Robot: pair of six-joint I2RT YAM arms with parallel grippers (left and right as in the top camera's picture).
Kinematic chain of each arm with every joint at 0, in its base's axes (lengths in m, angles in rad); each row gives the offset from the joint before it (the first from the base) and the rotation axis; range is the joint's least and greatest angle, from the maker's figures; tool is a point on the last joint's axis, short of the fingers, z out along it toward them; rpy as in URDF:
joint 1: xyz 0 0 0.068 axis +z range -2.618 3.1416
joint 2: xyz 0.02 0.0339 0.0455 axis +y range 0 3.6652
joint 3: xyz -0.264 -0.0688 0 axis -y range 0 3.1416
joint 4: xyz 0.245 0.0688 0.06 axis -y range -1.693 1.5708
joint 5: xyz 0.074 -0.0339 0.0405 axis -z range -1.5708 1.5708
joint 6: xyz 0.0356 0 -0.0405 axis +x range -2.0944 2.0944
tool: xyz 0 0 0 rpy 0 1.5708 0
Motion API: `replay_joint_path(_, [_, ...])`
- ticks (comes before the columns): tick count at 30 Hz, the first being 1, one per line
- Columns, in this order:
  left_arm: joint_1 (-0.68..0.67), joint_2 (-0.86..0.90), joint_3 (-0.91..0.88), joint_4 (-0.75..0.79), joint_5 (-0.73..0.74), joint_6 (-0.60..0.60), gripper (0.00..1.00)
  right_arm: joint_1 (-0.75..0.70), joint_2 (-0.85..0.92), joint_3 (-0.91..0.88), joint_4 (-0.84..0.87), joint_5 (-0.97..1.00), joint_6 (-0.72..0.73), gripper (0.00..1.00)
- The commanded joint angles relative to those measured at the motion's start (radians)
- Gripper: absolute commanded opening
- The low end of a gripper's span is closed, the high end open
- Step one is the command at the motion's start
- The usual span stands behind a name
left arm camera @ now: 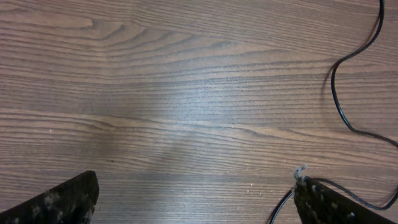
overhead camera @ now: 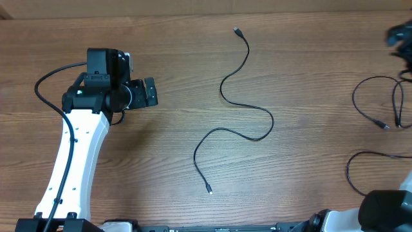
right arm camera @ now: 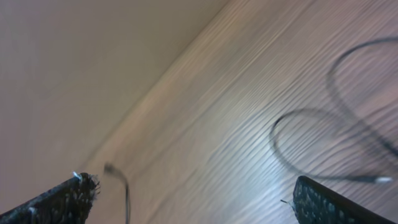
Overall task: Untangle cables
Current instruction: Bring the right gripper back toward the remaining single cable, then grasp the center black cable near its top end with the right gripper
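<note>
One thin black cable (overhead camera: 273, 121) lies in loose S-curves across the middle of the table, with a plug at each end. Another cable (overhead camera: 355, 100) loops at the far right. My left gripper (overhead camera: 149, 93) is left of the middle cable, open and holding nothing; in its wrist view the gripper (left arm camera: 196, 205) is over bare wood, with a stretch of cable (left arm camera: 336, 106) to the upper right. My right gripper (overhead camera: 400, 35) is a blur at the far right edge. Its wrist view, also blurred, shows the gripper (right arm camera: 199, 205) open and empty, with cable loops (right arm camera: 292, 152) beyond.
A further thin black cord (overhead camera: 349, 169) curves beside the right arm's base (overhead camera: 386, 209); I cannot tell whether it is a cable or arm wiring. The table's far edge meets a pale wall (right arm camera: 74, 74). The left arm (overhead camera: 74, 151) stretches from the front left.
</note>
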Motion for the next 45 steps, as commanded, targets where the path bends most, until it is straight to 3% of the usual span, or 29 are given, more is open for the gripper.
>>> replay_joint_path(1, [0.004, -0.011, 0.008, 0.002, 0.006, 0.019, 0.99, 0.116, 0.026, 0.006, -0.047, -0.031, -0.117, 1.0])
replay_joint_path(5, [0.004, -0.011, 0.008, 0.002, 0.006, 0.019, 1.0, 0.248, 0.066, 0.0, -0.089, -0.031, -0.304, 1.0])
replay_joint_path(18, [0.004, -0.011, 0.008, 0.002, 0.006, 0.02, 1.0, 0.551, 0.307, 0.0, -0.207, -0.065, -0.655, 1.0])
replay_joint_path(29, [0.004, -0.011, 0.008, 0.002, 0.006, 0.019, 0.99, 0.724, 0.521, 0.0, -0.197, -0.063, -0.764, 1.0])
replay_joint_path(45, [0.004, -0.011, 0.008, 0.002, 0.006, 0.019, 1.0, 0.79, 0.648, -0.02, -0.047, -0.064, -0.763, 1.0])
